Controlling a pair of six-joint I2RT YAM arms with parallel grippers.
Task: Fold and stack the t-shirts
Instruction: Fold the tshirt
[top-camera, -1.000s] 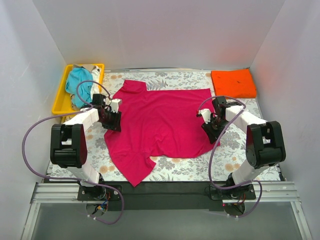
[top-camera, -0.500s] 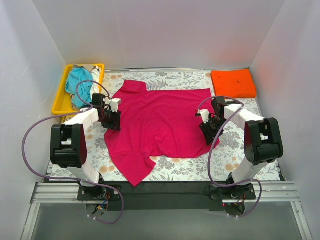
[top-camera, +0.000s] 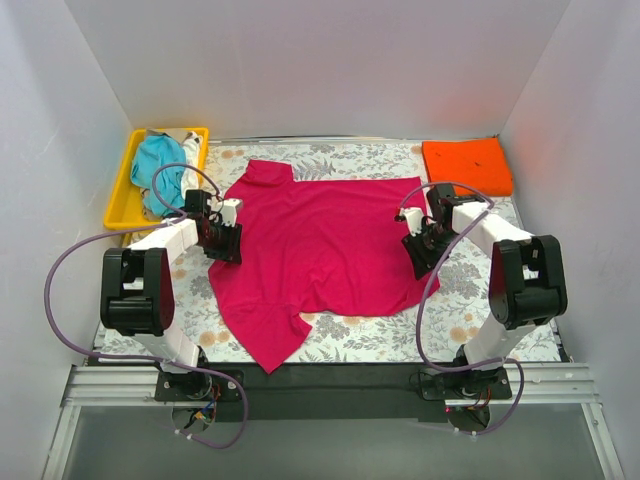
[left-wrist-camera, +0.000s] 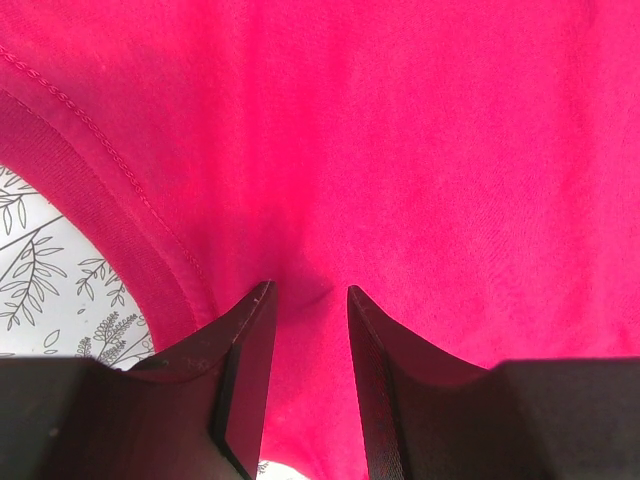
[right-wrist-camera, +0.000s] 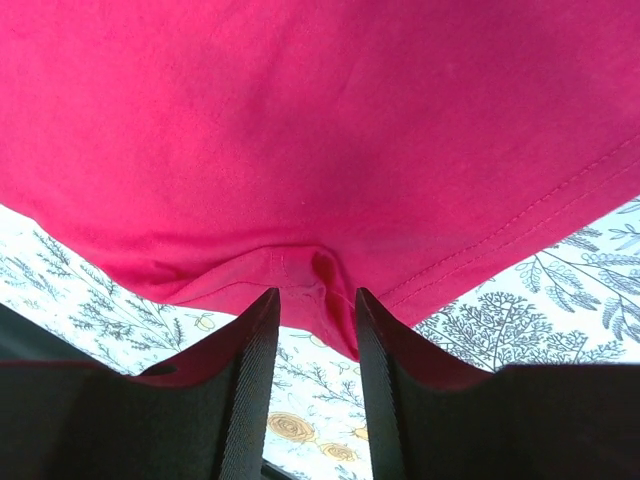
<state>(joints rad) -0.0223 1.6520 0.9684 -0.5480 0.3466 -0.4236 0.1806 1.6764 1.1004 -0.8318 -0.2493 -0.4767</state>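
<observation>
A magenta t-shirt (top-camera: 320, 245) lies spread flat on the flowered table, collar at the far left. My left gripper (top-camera: 224, 243) is at its left edge. In the left wrist view the gripper (left-wrist-camera: 310, 290) has its jaws close together, with puckered magenta cloth (left-wrist-camera: 400, 150) between the tips. My right gripper (top-camera: 419, 254) is at the shirt's right edge. In the right wrist view the gripper (right-wrist-camera: 316, 292) has its jaws part open over the bunched hem (right-wrist-camera: 300, 275). A folded orange t-shirt (top-camera: 467, 166) lies at the far right. A teal shirt (top-camera: 158, 160) and a white one (top-camera: 190, 150) lie in the tray.
A yellow tray (top-camera: 117, 200) stands at the far left against the wall. White walls close in the table on three sides. The flowered tablecloth (top-camera: 470, 300) shows around the magenta shirt. Purple cables loop off both arms.
My right gripper has shifted slightly right and farther back along the shirt's right edge. The left gripper has barely moved. The shirt's outline looks the same.
</observation>
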